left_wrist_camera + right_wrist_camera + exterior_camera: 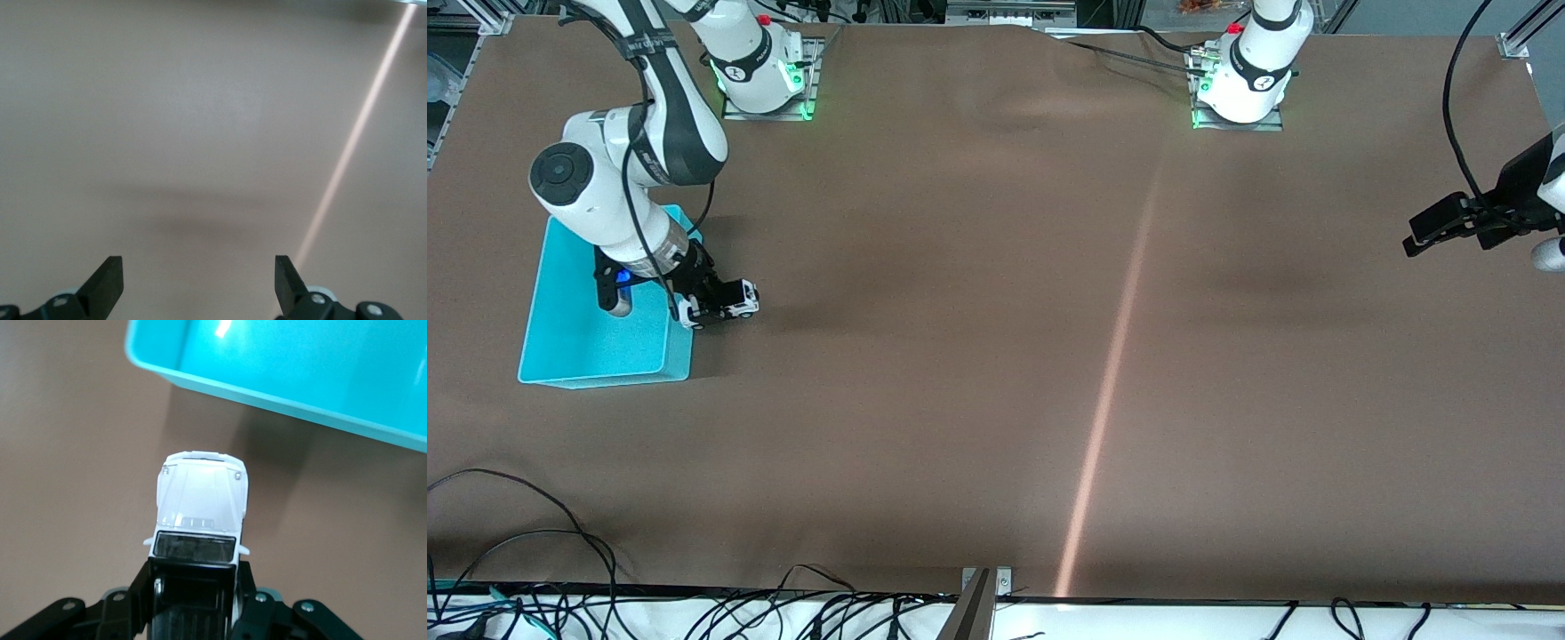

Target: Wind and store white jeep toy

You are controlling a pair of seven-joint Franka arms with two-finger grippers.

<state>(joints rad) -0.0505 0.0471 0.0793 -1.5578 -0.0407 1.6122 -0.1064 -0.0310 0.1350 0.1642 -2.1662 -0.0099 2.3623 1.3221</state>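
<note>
Brown table [996,356], right gripper [193,600] clamping white jeep toy [200,503], beside cyan bin [569,347]

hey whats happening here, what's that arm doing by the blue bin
The right gripper is shut on the white jeep toy, gripping its black middle with the white hood sticking out, just beside the cyan bin at the right arm's end of the table. The toy is not in the bin yet, and nothing shows inside it. The left gripper waits open over bare table at the left arm's end.
</note>
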